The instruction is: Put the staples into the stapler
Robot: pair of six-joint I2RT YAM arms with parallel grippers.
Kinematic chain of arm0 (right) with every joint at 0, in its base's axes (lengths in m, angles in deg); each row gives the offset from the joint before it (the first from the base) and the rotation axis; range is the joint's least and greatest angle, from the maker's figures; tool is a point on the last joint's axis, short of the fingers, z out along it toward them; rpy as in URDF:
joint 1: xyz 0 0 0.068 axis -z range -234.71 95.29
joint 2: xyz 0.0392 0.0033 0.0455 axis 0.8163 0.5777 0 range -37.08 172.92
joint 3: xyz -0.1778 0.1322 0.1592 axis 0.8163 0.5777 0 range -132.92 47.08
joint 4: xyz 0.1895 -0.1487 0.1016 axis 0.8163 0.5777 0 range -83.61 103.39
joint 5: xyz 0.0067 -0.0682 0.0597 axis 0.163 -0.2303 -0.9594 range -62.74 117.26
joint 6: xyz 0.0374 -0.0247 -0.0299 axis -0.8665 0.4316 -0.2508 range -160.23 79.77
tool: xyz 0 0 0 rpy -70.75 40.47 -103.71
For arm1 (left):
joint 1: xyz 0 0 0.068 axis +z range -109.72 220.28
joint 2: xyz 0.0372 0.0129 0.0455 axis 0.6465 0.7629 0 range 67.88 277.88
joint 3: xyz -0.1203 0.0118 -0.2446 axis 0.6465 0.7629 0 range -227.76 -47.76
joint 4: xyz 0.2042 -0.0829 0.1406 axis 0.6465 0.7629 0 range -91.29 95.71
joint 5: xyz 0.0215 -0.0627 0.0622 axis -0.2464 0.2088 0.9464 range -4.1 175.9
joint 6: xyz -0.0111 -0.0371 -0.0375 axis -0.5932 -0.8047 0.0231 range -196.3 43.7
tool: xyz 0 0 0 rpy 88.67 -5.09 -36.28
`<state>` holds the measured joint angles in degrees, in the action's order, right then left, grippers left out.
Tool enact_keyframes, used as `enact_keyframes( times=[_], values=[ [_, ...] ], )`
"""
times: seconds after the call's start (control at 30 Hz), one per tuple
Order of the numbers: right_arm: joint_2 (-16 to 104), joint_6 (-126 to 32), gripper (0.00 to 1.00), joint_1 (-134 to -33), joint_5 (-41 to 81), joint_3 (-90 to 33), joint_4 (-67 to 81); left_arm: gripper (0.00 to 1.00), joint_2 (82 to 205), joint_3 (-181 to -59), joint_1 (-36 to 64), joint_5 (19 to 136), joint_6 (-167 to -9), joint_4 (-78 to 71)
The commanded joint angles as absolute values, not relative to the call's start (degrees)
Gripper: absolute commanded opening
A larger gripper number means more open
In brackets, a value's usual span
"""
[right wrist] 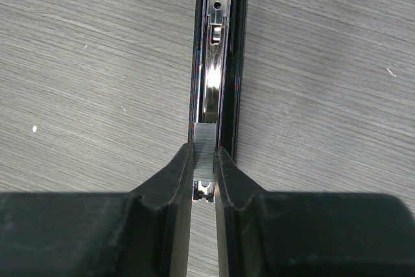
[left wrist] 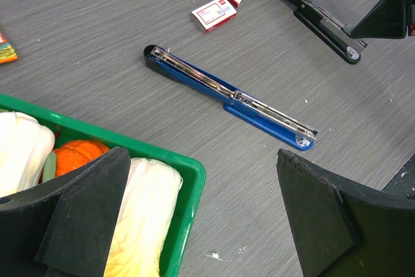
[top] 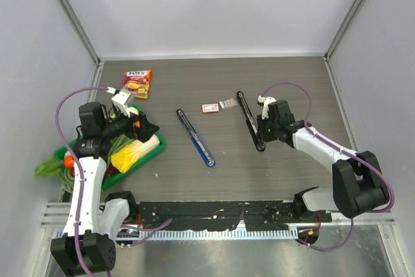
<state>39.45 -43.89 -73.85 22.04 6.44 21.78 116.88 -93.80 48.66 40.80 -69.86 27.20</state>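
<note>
1. The right gripper (right wrist: 203,160) pinches the short silvery strip of staples (right wrist: 204,142) narrowly by its sides, probably so that it can drop into the rail.
2. The strip sits over the near end of the opened black metal stapler (right wrist: 218,63) on the grey tabletop (right wrist: 97,63). Its long axis lines up with the channel and points away from the gripper.
3. The left gripper (left wrist: 202,199) hangs wide and empty, well apart.

A robotics lab cell this was, grey desk (top: 214,89) boxed in by plain pale panels (top: 214,4) and aluminium posts (top: 72,14), left arm (top: 87,180) and right arm (top: 318,147) bolted to a mounting rail (top: 207,213), purple cable (top: 286,84) looped loose.
</note>
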Motion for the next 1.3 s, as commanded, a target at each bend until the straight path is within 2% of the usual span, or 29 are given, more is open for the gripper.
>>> enact_keyframes(
  times=[0.0, 1.27],
  values=[
    [40.35, -44.01, 0.18, -73.79, 23.48, 6.13, 20.89, 1.00, 116.49, -93.55, 49.07, 39.32, -69.88, 24.47],
    [37.36, -41.46, 0.19, -73.08, 20.31, 7.18, 20.10, 1.00, 116.22, -93.28, 49.59, 38.97, -69.80, 24.38]
  ],
)
